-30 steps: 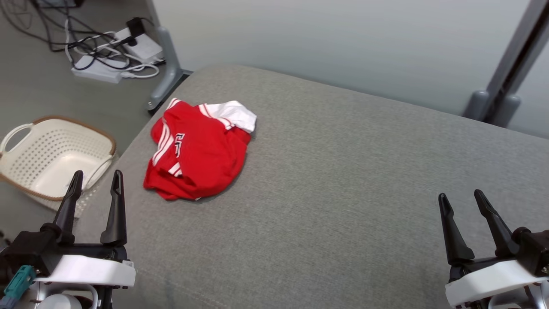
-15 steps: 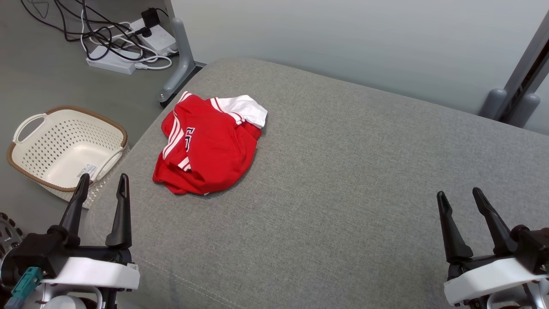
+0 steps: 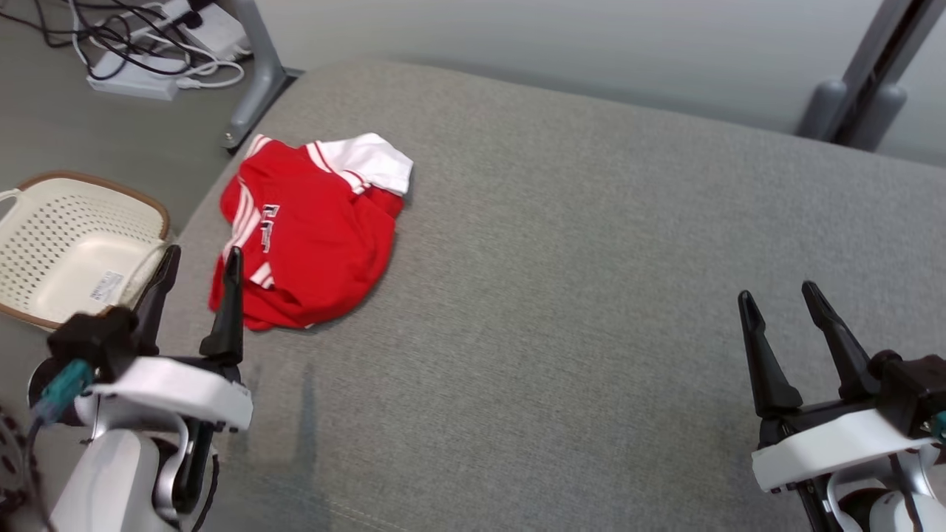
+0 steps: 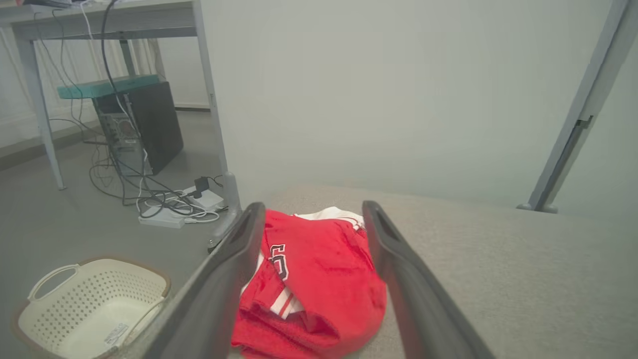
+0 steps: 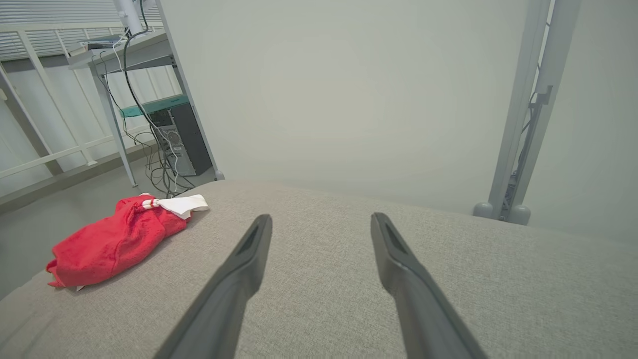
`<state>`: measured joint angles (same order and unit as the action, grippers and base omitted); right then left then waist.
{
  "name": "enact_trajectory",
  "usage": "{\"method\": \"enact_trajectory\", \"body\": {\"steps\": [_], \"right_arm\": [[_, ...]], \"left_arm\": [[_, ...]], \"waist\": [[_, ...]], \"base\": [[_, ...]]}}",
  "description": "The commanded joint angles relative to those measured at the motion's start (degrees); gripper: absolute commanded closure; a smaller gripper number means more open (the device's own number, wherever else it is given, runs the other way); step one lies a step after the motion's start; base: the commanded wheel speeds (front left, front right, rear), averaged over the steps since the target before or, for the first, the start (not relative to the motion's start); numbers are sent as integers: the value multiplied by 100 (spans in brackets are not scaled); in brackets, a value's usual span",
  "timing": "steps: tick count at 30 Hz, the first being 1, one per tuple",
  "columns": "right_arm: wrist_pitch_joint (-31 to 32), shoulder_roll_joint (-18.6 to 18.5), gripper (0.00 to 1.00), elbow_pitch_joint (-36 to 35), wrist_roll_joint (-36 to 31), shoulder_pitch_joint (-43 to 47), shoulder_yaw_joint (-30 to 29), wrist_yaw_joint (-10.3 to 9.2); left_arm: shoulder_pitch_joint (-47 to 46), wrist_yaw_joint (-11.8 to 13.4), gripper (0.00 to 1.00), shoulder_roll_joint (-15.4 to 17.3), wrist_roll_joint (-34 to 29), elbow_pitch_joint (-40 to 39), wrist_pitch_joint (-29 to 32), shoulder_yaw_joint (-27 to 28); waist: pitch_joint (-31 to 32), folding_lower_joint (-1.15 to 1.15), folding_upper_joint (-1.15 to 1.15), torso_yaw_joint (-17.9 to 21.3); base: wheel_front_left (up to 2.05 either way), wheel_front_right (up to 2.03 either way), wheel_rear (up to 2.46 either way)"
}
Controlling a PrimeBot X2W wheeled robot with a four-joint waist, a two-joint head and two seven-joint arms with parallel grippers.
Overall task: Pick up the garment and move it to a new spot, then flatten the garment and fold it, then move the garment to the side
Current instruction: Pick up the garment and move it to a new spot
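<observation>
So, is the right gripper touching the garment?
Apart. In the head view, bare cushion lies between the right gripper and the garment.

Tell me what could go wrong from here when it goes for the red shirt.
1. The red garment lies bunched in layers, so the open left claw may pinch just one fold and lift it twisted.
2. It sits near the left edge of the grey cushion; a dragging grab could push it off toward the basket on the floor.

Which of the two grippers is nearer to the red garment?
The left gripper: its open fingers stand just before the red garment, while the right gripper is far off across the grey cushion.
</observation>
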<state>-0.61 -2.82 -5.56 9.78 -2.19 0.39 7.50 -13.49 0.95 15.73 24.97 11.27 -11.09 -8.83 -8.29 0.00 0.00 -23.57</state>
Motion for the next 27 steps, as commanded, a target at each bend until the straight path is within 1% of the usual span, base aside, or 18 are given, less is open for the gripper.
{"method": "enact_trajectory", "body": {"steps": [1,2,3,4,9,14,20,21,22,23,27], "right_arm": [[32,-23,0,-36,-50,-100,9,-2],[61,-24,0,-75,-109,-171,14,-2],[76,-24,0,-91,-123,-208,11,-2],[76,-24,0,-91,-123,-208,11,-2],[76,-24,0,-136,-192,-394,18,-2],[57,-23,0,-165,-250,-575,21,-2],[46,-24,0,-130,-320,-765,40,-2],[42,-24,0,-120,-322,-794,48,-2],[35,-23,0,-114,-316,-817,55,-2],[29,-23,0,-106,-308,-833,57,-2],[0,-24,0,-59,-308,-866,36,-2]], "left_arm": [[-204,-70,0,-6,110,255,139,-16],[-518,-220,0,-57,222,770,335,-87],[-677,-297,0,-105,312,1049,410,-94],[-677,-297,0,-105,312,1049,410,-94],[-1395,-588,0,-117,599,2349,633,-102],[-2005,-745,0,-105,836,3446,649,-91],[-2535,-836,0,-161,1081,4344,700,-211],[-2598,-837,49,-160,1093,4430,656,-251],[-2657,-838,86,-152,1097,4488,562,-283],[-2701,-837,100,-151,1110,4557,492,-323],[-2832,-838,100,-83,1172,4693,109,-441]], "waist": [[-309,0,0,273],[-512,0,0,394],[-611,0,0,446],[-611,0,0,446],[-1056,0,0,677],[-1404,0,0,770],[-1631,0,0,787],[-1646,0,0,787],[-1657,0,0,783],[-1662,0,0,777],[-1610,0,0,744]], "base": [[0,0,0],[0,0,0],[0,0,0],[0,0,0],[0,0,0],[0,0,0],[0,0,0],[0,0,0],[0,0,0],[0,0,0],[0,0,0]]}}
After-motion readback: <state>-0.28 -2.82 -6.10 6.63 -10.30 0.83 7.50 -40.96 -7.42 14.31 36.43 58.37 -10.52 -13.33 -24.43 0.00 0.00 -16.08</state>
